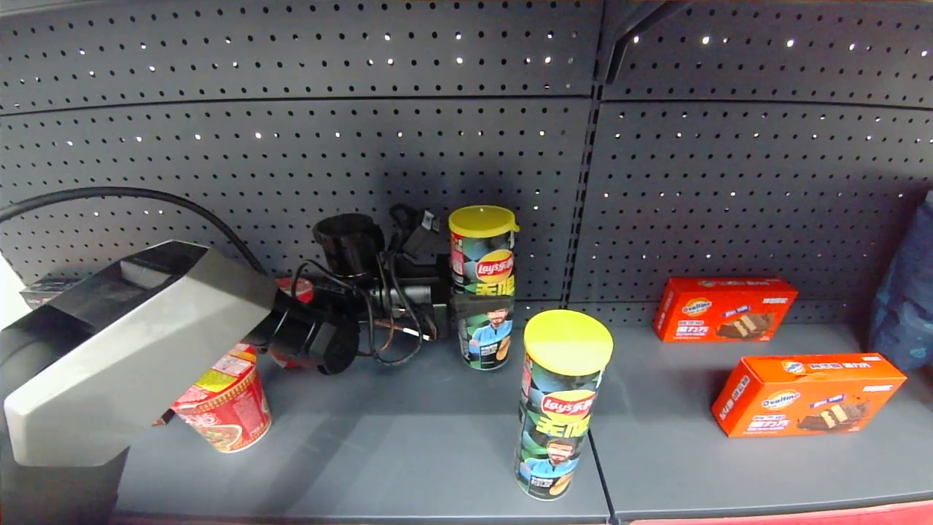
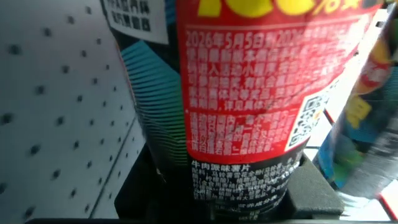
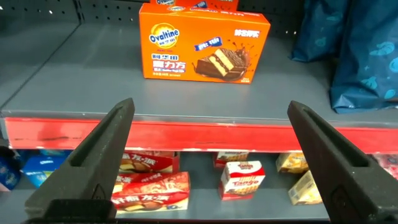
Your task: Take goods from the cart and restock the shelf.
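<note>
A tall chip can [image 1: 482, 288] with a yellow lid stands upright at the back of the grey shelf [image 1: 408, 445], close to the pegboard. My left gripper [image 1: 455, 295] comes in from the left and is shut on its lower half. In the left wrist view the can's red printed label [image 2: 249, 93] sits above the dark pads [image 2: 311, 190]. A second, matching chip can [image 1: 561, 405] stands nearer the front edge. My right gripper [image 3: 211, 168] hangs open and holds nothing, in front of the shelf's red edge strip [image 3: 205, 134], facing an orange box [image 3: 204, 42].
A red noodle cup [image 1: 226, 405] stands front left under my left arm. Two orange boxes [image 1: 723, 308] [image 1: 809, 394] lie on the right half, with a blue bag [image 1: 904, 299] at the far right. Boxed snacks [image 3: 152, 186] fill the shelf below.
</note>
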You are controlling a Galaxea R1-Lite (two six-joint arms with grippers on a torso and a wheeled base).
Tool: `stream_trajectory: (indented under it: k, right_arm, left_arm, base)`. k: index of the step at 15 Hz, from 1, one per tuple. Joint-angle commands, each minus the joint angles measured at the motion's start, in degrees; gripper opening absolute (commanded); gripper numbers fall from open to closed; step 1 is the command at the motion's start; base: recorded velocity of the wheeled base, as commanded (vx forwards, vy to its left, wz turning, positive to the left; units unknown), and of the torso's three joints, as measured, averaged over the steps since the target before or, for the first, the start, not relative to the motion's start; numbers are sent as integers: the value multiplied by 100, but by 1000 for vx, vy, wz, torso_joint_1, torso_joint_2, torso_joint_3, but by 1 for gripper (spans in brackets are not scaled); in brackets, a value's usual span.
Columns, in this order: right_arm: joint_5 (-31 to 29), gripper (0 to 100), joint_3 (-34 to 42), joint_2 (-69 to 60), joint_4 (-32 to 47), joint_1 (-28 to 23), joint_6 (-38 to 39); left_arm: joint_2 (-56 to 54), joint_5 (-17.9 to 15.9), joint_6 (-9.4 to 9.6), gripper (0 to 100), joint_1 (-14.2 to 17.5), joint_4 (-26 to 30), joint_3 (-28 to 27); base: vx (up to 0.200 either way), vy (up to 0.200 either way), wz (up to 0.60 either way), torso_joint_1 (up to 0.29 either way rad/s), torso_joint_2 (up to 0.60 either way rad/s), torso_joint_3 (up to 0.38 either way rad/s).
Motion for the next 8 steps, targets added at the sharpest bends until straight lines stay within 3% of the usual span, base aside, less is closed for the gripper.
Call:
stream_trajectory:
  k: [1,6,8]
  right_arm:
    - [-9,100,3,11,-1,-1,-42]
    - [-9,100,-6,11,-1,-1,-15]
    - [-9,100,-6,11,-1,-1,-6]
  left_arm:
    - [230,4,-28,0,-97,-2,-176]
    - [459,4,-90,0,-89,42,-590]
    - [529,4,-195,0,-97,33,-686]
  base:
    - [0,0,0,0,0,0]
    - [0,0,0,0,0,0]
    - [0,0,0,0,0,0]
